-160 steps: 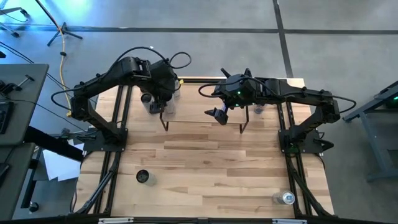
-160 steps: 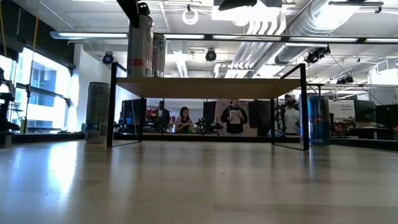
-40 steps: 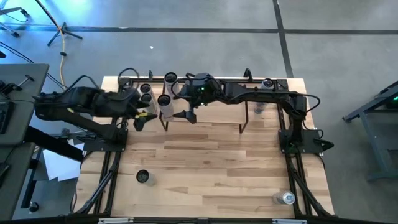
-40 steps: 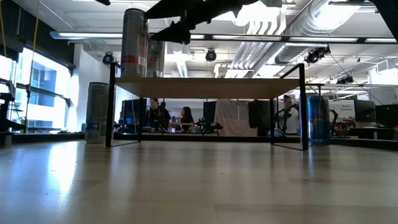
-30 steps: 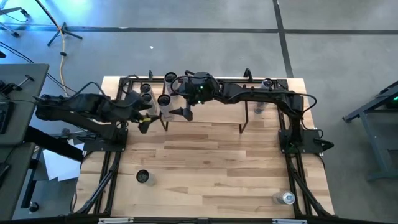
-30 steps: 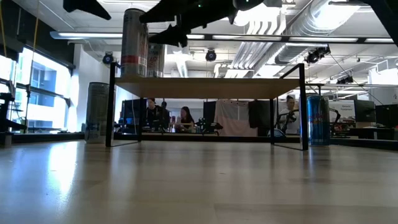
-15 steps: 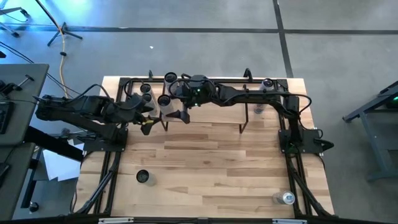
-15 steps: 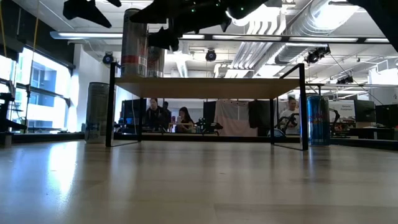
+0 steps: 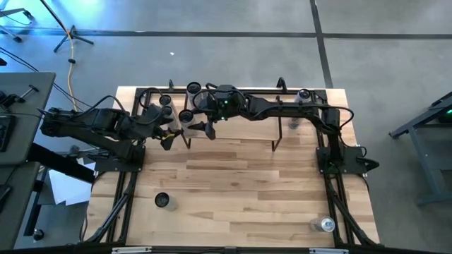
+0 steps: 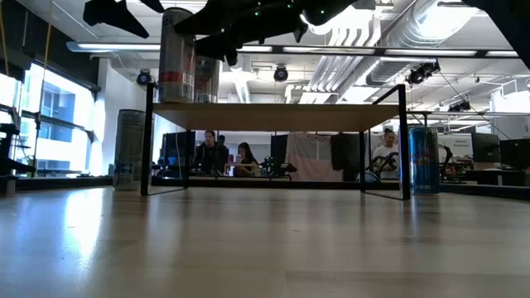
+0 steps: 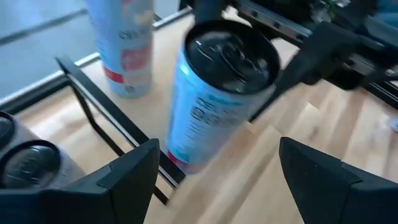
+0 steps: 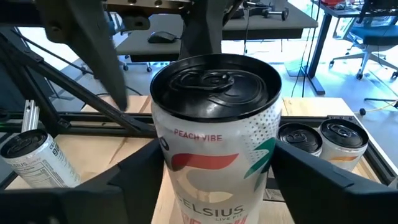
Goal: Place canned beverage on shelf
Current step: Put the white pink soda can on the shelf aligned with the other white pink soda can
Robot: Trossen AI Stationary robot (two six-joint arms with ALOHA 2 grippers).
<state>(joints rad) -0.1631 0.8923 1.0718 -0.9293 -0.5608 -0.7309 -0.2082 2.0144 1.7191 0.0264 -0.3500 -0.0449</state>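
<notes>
Open-plan lab or workshop, probably: exposed ducts (image 10: pixel 397 29) overhead, concrete floor (image 9: pixel 233 60), desks (image 12: pixel 249 18) and office chairs (image 12: pixel 373 28), people (image 10: pixel 209 151) seated behind the table (image 9: pixel 240 183).

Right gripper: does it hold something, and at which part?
The right gripper sits around the body of the can, below its rim, on the shelf. Whether it grips the can cannot be told. The left gripper is open and holds nothing.

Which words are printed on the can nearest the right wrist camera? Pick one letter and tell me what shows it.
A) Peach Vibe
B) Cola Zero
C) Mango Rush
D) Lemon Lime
A: in the right wrist view, the can closest to the camera reads PEACH VIBE in red just under its dark top, above the CELSIUS name.
</notes>
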